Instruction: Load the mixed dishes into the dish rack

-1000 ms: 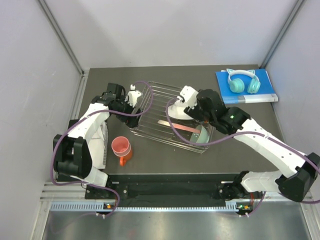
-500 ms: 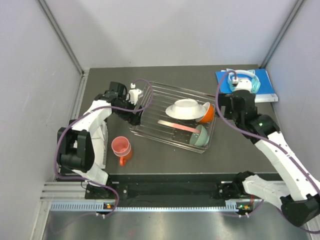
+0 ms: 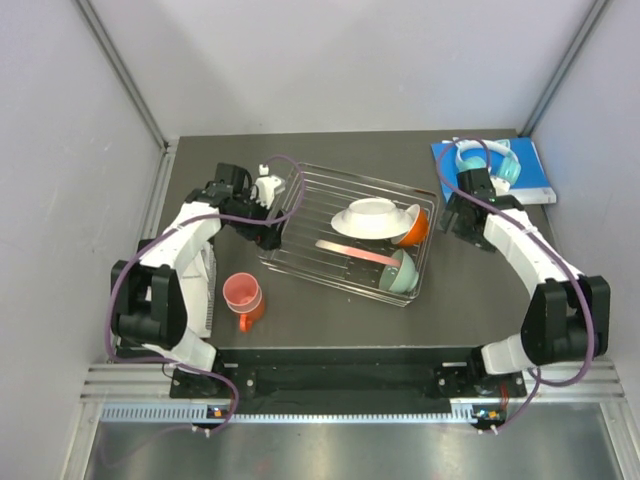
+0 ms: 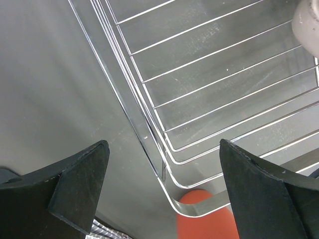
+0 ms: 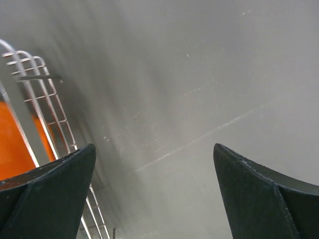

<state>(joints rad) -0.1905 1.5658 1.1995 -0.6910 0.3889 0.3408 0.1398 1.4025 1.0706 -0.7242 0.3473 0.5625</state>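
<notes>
On the dark tabletop, a shallow silver wire dish rack (image 3: pixel 312 200) holds a white dish (image 3: pixel 368 216), a small orange bowl (image 3: pixel 414 227) and a mint-green bowl (image 3: pixel 402 272). The left gripper (image 4: pixel 162 149) has its black fingers spread wide over a rack corner, holding nothing. The right gripper (image 5: pixel 153 149) gapes just as wide beside the rack's right edge, also empty.

The dish rack (image 3: pixel 312 203), shallow silver wire, sits slantwise mid-worktop (image 3: pixel 480 290). At its right end I see the white plate (image 3: pixel 368 216) bottom up, the small orange bowl (image 3: pixel 417 228) tipped on edge against it, and the mint-green bowl (image 3: pixel 402 273) tilted in the near corner. Outside the near-left corner, my pink tumbler (image 3: pixel 242 292) stands upright, touching the orange handled mug (image 3: pixel 246 322); whether they are nested, I cannot tell.
</notes>
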